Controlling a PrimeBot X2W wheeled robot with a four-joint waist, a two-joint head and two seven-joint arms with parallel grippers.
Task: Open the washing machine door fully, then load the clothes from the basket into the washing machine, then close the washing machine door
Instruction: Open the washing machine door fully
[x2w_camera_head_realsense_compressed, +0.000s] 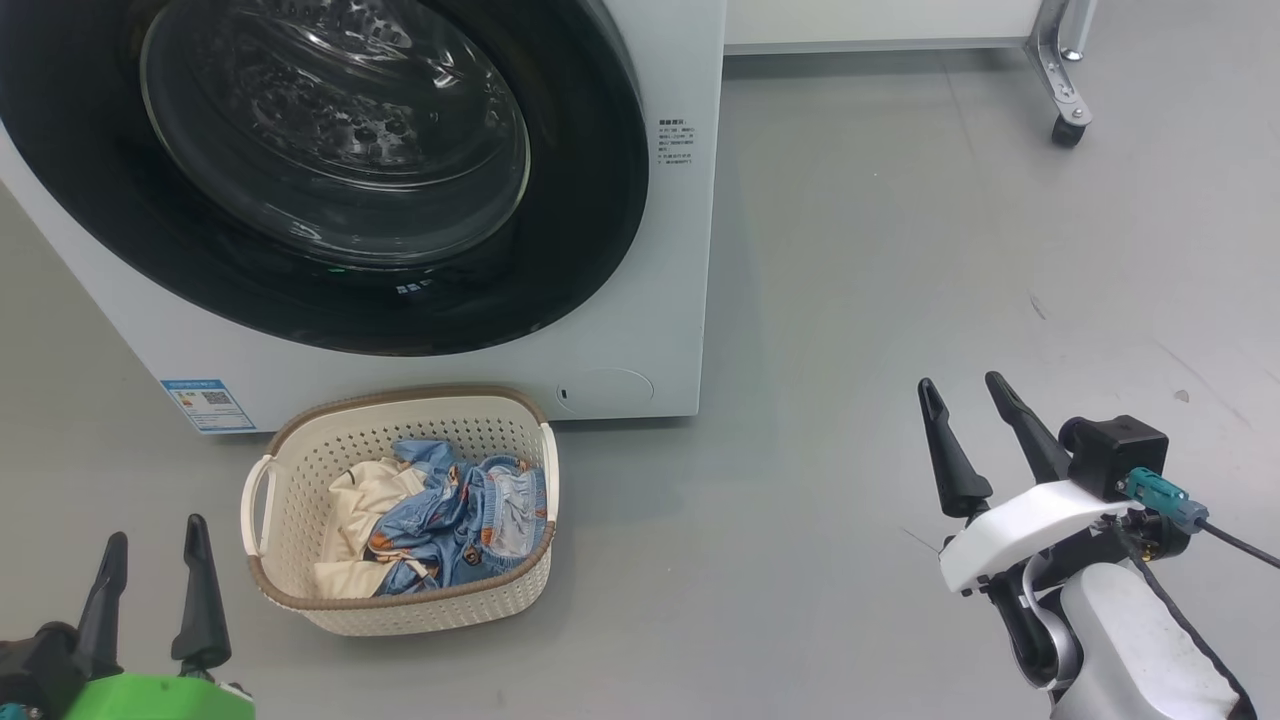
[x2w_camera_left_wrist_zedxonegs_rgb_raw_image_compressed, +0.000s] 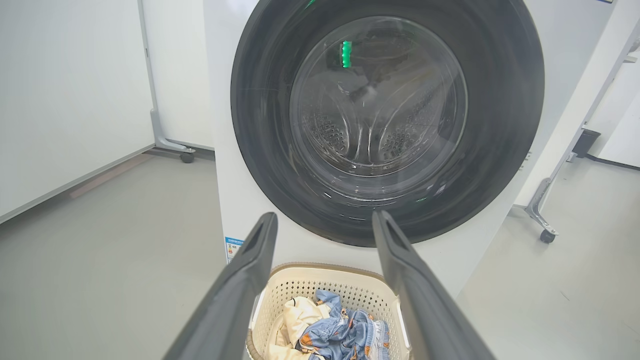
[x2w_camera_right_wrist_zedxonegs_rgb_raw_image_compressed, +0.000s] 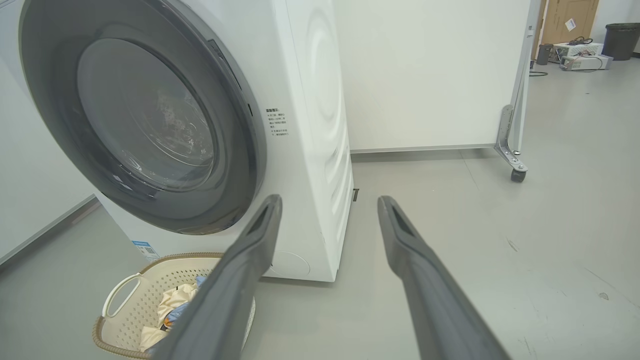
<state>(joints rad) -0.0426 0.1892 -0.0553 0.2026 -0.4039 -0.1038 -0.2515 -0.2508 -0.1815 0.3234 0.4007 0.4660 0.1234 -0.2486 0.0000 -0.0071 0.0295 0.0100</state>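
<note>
door (x2w_camera_head_realsense_compressed: 330, 170) shut at 11 o'clock: rigid, slick; likely pull at its 3 o'clock edge. soft, light clothes (x2w_camera_head_realsense_compressed: 450, 510) in basket (x2w_camera_head_realsense_compressed: 400, 392) at 7. left gripper (x2w_camera_head_realsense_compressed: 155, 535), right gripper (x2w_camera_head_realsense_compressed: 965, 380) spread wide, empty.

Smooth grey floor (x2w_camera_head_realsense_compressed: 900, 300), faint scuffs (x2w_camera_head_realsense_compressed: 1037, 305) at right. White partition panels (x2w_camera_right_wrist_zedxonegs_rgb_raw_image_compressed: 425, 75) on metal legs (x2w_camera_right_wrist_zedxonegs_rgb_raw_image_compressed: 506, 135) with black casters (x2w_camera_right_wrist_zedxonegs_rgb_raw_image_compressed: 518, 175). Far corner: brown wooden door (x2w_camera_right_wrist_zedxonegs_rgb_raw_image_compressed: 570, 20), dark bin (x2w_camera_right_wrist_zedxonegs_rgb_raw_image_compressed: 620, 40), equipment boxes (x2w_camera_right_wrist_zedxonegs_rgb_raw_image_compressed: 582, 55) on floor. Even light.

Basket (x2w_camera_head_realsense_compressed: 430, 610) w/ clothes (x2w_camera_head_realsense_compressed: 450, 520) on floor (x2w_camera_head_realsense_compressed: 850, 300) by shut washer door (x2w_camera_head_realsense_compressed: 600, 200); L gripper (x2w_camera_head_realsense_compressed: 157, 531) & R gripper (x2w_camera_head_realsense_compressed: 959, 382), fingers (x2w_camera_head_realsense_compressed: 950, 450) apart
</note>
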